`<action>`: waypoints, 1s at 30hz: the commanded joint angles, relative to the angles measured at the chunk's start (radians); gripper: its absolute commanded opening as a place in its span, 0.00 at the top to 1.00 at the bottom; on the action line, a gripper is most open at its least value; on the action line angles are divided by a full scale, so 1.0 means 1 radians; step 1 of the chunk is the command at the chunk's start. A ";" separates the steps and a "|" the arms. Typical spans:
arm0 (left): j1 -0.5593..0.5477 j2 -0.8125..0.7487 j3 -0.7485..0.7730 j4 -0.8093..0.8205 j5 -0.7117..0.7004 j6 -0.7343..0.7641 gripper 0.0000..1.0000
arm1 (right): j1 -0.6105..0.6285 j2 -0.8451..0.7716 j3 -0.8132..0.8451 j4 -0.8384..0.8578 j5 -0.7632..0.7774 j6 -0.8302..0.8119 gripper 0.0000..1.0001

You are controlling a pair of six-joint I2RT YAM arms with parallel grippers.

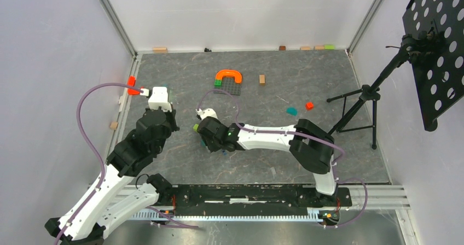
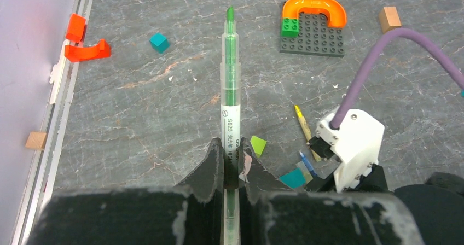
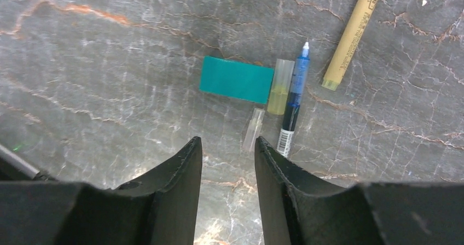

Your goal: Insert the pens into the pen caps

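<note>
Green pen (image 2: 230, 86) clamped in left pincer (image 2: 230, 151) | right pincer (image 3: 227, 145) parted, blue pen (image 3: 294, 94) just ahead

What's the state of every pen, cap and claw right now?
left gripper, shut on the green pen.
green pen, held, tip bare.
right gripper, open, holding nothing.
blue pen, lying flat, uncapped.
tan pen, lying flat.
clear cap, lying loose, on no pen.

Tan pen (image 3: 353, 34) likely continues past edge
</note>
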 commanded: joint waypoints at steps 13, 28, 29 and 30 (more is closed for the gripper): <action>0.002 -0.001 -0.005 0.047 0.014 0.040 0.98 | 0.007 0.126 0.070 -0.043 0.086 -0.006 0.66; 0.002 0.003 -0.006 0.050 0.021 0.041 0.98 | 0.028 0.159 0.083 -0.132 0.126 -0.020 0.81; 0.003 0.003 -0.006 0.049 0.020 0.041 0.98 | 0.030 0.165 0.091 -0.149 0.126 -0.028 0.80; 0.003 0.004 -0.006 0.050 0.020 0.042 0.98 | 0.030 0.173 0.103 -0.170 0.127 -0.037 0.79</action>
